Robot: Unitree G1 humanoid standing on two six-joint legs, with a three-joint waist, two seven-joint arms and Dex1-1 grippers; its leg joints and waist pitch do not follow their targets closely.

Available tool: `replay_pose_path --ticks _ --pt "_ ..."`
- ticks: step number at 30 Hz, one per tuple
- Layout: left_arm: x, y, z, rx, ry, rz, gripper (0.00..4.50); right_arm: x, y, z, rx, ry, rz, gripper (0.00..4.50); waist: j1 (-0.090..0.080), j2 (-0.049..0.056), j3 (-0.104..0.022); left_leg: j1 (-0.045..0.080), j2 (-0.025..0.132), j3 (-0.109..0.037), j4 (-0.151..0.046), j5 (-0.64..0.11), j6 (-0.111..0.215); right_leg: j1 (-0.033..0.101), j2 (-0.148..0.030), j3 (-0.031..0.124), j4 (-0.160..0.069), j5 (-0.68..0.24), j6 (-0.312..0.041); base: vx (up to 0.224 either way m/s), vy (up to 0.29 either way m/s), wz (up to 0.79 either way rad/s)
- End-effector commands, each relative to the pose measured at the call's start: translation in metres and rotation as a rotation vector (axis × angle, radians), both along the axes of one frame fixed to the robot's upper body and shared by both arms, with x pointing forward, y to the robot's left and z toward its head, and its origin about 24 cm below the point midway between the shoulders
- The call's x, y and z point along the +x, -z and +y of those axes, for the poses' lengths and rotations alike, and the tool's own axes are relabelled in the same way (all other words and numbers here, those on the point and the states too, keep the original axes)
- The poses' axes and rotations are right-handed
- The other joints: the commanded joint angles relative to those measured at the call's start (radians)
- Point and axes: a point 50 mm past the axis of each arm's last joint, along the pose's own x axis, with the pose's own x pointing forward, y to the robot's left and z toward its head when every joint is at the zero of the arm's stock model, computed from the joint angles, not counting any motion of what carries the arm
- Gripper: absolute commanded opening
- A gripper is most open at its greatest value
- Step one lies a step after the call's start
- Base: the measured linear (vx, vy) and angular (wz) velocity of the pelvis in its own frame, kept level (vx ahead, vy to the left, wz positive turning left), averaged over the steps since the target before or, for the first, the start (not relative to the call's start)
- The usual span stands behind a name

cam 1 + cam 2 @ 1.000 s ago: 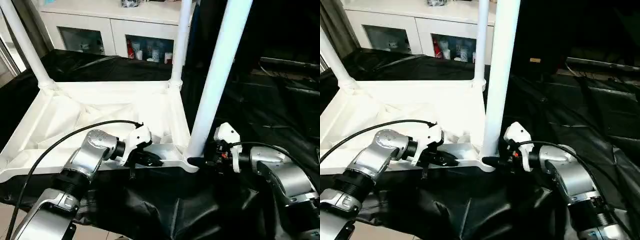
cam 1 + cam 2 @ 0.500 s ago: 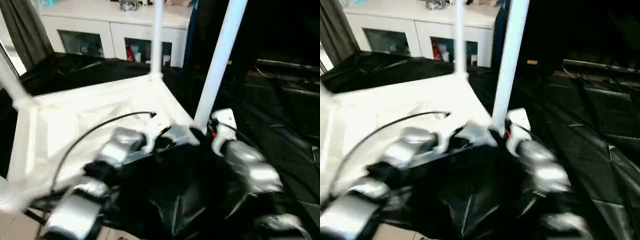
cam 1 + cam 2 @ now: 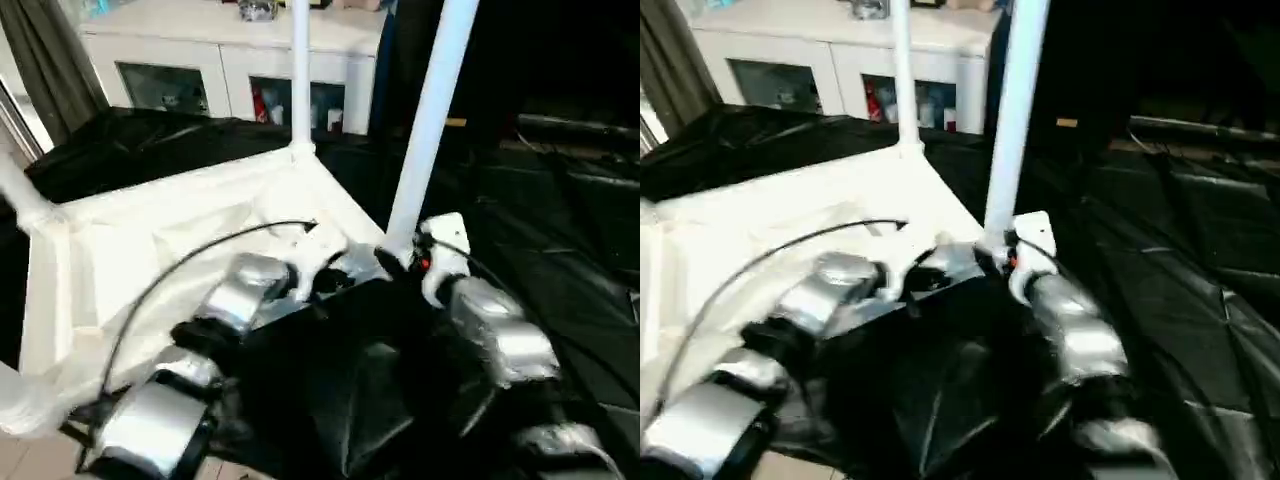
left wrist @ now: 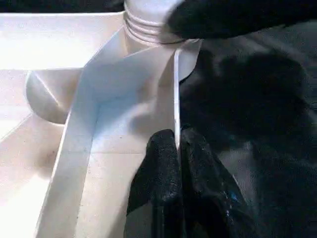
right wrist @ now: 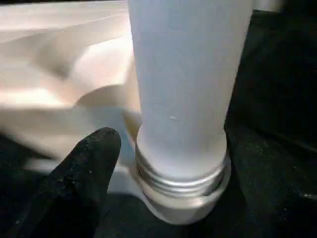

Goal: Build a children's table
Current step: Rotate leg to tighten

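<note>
Table top (image 3: 150, 240): white, lying upside down on the black cloth (image 3: 560, 250), ribs facing up.
Near leg (image 3: 425, 120): stands straight up in the corner socket (image 5: 181, 198) closest to the robot.
Far leg (image 3: 300, 70): stands up at the far corner.
Left gripper (image 4: 177, 163): fingers pinched tight on the thin side wall of the table top.
Right gripper (image 5: 173, 178): one finger (image 5: 84, 173) on each side of the near leg's bottom; can't tell if they squeeze it.
Cabinet (image 3: 230, 60): white, behind the table.

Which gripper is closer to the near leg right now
Right. The right gripper has a finger on each side of the leg at its base. The left gripper pinches the table top's rim, short of that corner.
</note>
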Motion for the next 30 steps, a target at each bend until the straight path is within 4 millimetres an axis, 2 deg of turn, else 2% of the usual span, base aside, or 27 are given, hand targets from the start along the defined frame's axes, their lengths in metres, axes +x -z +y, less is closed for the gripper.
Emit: replay_pose_path --ticks 1,2,3,5,6,7,8,10,11,12,14,15,16,24,25,26,29,30 --pt "-0.010 -0.004 -0.016 -0.086 0.146 -0.002 0.00 -0.011 -0.003 0.028 0.046 -0.231 0.016 3.69 0.009 -0.015 -0.048 -0.010 0.033 -0.011 -0.057 -0.142 0.075 0.061 -0.074 0.048 -0.080 -0.139 -0.163 0.000 0.000 0.00" --pt "-0.014 -0.005 -0.010 -0.099 0.199 0.016 0.00 -0.017 -0.005 0.020 0.031 -0.305 0.019 3.69 0.009 -0.023 -0.047 -0.011 0.032 -0.010 -0.056 -0.133 0.081 0.060 -0.073 0.047 -0.077 -0.131 -0.170 0.000 0.000 0.00" --pt "-0.017 -0.006 -0.006 -0.106 0.230 0.028 0.00 -0.021 -0.007 0.016 0.021 -0.349 0.024 3.69 0.013 -0.019 -0.050 -0.010 0.035 -0.010 -0.054 -0.123 0.089 0.061 -0.075 0.048 -0.075 -0.117 -0.178 0.000 0.000 0.00" --pt "-0.022 -0.008 0.002 -0.109 0.290 0.050 0.00 -0.030 -0.008 0.008 -0.005 -0.445 0.041 3.69 0.014 -0.023 -0.048 -0.009 0.037 -0.008 -0.054 -0.124 0.096 0.058 -0.074 0.046 -0.074 -0.122 -0.186 0.000 0.000 0.00" --pt "-0.023 -0.008 0.004 -0.110 0.306 0.057 0.00 -0.032 -0.009 0.006 -0.013 -0.470 0.048 3.69 0.018 -0.020 -0.048 -0.009 0.038 -0.006 -0.052 -0.120 0.103 0.056 -0.072 0.047 -0.072 -0.117 -0.189 0.000 0.000 0.00" --pt "-0.026 -0.009 0.008 -0.117 0.330 0.069 0.00 -0.036 -0.009 0.003 -0.025 -0.503 0.061 3.69 0.021 -0.018 -0.045 -0.008 0.041 -0.006 -0.055 -0.131 0.101 0.052 -0.074 0.046 -0.074 -0.141 -0.192 0.000 0.000 0.00" --pt "-0.026 -0.010 0.009 -0.118 0.334 0.071 0.00 -0.036 -0.009 0.003 -0.027 -0.508 0.063 3.69 0.023 -0.022 -0.045 -0.006 0.042 -0.006 -0.055 -0.134 0.097 0.053 -0.074 0.046 -0.076 -0.155 -0.190 0.000 0.000 0.00" --pt "-0.031 -0.012 0.016 -0.130 0.371 0.093 0.00 -0.041 -0.010 -0.002 -0.048 -0.557 0.086 3.69 0.033 -0.020 -0.044 -0.004 0.046 -0.005 -0.056 -0.141 0.088 0.049 -0.076 0.049 -0.075 -0.180 -0.187 0.000 0.000 0.00" --pt "-0.033 -0.012 0.018 -0.129 0.383 0.102 0.00 -0.041 -0.010 -0.003 -0.058 -0.569 0.092 3.69 0.033 -0.024 -0.043 -0.003 0.046 -0.004 -0.056 -0.145 0.087 0.047 -0.076 0.050 -0.076 -0.182 -0.187 0.000 0.000 0.00" --pt "-0.035 -0.012 0.021 -0.126 0.394 0.113 0.00 -0.042 -0.010 -0.003 -0.063 -0.580 0.100 3.69 0.035 -0.024 -0.043 -0.005 0.043 -0.004 -0.057 -0.145 0.083 0.048 -0.075 0.049 -0.075 -0.188 -0.185 0.000 0.000 0.00" --pt "-0.037 -0.012 0.025 -0.124 0.401 0.121 0.00 -0.043 -0.010 -0.003 -0.064 -0.592 0.109 3.69 0.033 -0.023 -0.043 -0.005 0.043 -0.007 -0.059 -0.150 0.070 0.048 -0.076 0.049 -0.075 -0.202 -0.179 0.000 0.000 0.00" --pt "-0.038 -0.012 0.027 -0.123 0.398 0.123 0.00 -0.043 -0.009 -0.002 -0.067 -0.602 0.115 3.54 0.033 -0.024 -0.044 -0.004 0.043 -0.006 -0.058 -0.146 0.069 0.048 -0.076 0.049 -0.075 -0.194 -0.181 0.000 0.000 0.00" --pt "-0.038 -0.011 0.028 -0.121 0.392 0.124 0.00 -0.043 -0.009 -0.001 -0.069 -0.608 0.119 3.44 0.032 -0.028 -0.043 -0.007 0.041 -0.006 -0.058 -0.140 0.069 0.049 -0.075 0.049 -0.074 -0.186 -0.180 0.000 0.000 0.00" --pt "-0.037 -0.010 0.028 -0.115 0.358 0.116 0.00 -0.044 -0.007 0.003 -0.055 -0.620 0.131 2.84 0.034 -0.024 -0.045 -0.007 0.038 -0.006 -0.055 -0.120 0.069 0.050 -0.073 0.048 -0.072 -0.170 -0.173 0.000 0.000 0.00" --pt "-0.037 -0.010 0.027 -0.116 0.355 0.116 0.00 -0.044 -0.006 0.004 -0.044 -0.612 0.130 2.84 0.034 -0.024 -0.045 -0.007 0.038 -0.006 -0.055 -0.119 0.069 0.050 -0.073 0.048 -0.072 -0.169 -0.173 0.000 0.000 0.00" --pt "-0.036 -0.010 0.026 -0.117 0.351 0.114 0.00 -0.044 -0.006 0.004 -0.031 -0.601 0.129 2.77 0.034 -0.028 -0.045 -0.007 0.038 -0.005 -0.055 -0.119 0.070 0.051 -0.073 0.048 -0.072 -0.167 -0.173 0.000 0.000 0.00" --pt "-0.032 -0.010 0.024 -0.129 0.295 0.105 0.00 -0.041 -0.004 0.006 0.027 -0.533 0.121 2.71 0.034 -0.025 -0.044 -0.008 0.037 -0.006 -0.055 -0.122 0.067 0.049 -0.074 0.048 -0.073 -0.179 -0.174 0.000 0.000 0.00" --pt "-0.028 -0.008 0.022 -0.123 0.233 0.102 0.00 -0.036 0.000 0.007 0.055 -0.450 0.131 2.69 0.031 -0.023 -0.043 -0.007 0.037 -0.006 -0.056 -0.130 0.059 0.047 -0.074 0.048 -0.076 -0.200 -0.173 0.000 0.000 0.00"
